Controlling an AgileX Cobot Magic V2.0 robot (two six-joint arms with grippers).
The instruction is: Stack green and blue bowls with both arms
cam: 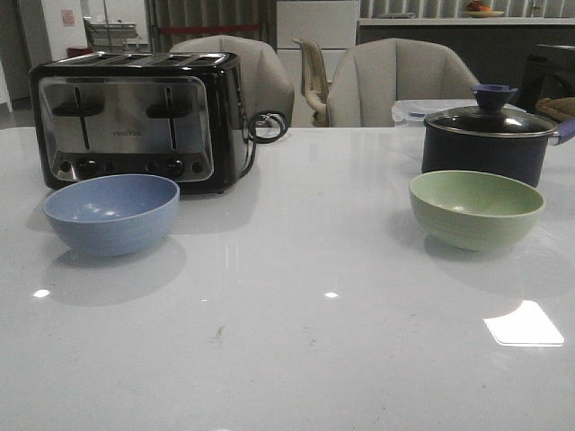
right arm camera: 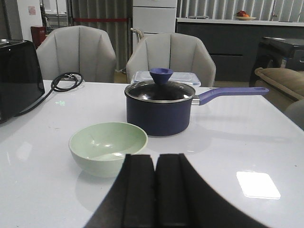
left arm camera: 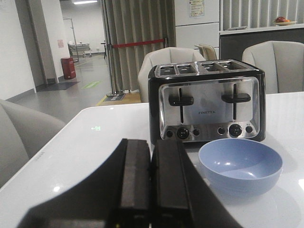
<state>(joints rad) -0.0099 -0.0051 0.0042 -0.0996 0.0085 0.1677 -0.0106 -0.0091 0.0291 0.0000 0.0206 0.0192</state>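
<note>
The dusty blue bowl (cam: 111, 212) sits upright on the white table at the left, in front of the toaster; it also shows in the left wrist view (left arm camera: 240, 165). The pale green bowl (cam: 476, 207) sits upright at the right, in front of the dark pot; it also shows in the right wrist view (right arm camera: 108, 147). Both bowls are empty and far apart. My left gripper (left arm camera: 151, 145) is shut and empty, short of the blue bowl. My right gripper (right arm camera: 156, 159) is shut and empty, short of the green bowl. Neither arm shows in the front view.
A black and chrome toaster (cam: 139, 115) stands behind the blue bowl, its cord (cam: 266, 126) coiled beside it. A dark blue lidded pot (cam: 488, 136) with a long handle (right arm camera: 231, 93) stands behind the green bowl, a clear lidded box (right arm camera: 166, 77) behind it. Chairs line the table's far edge.
</note>
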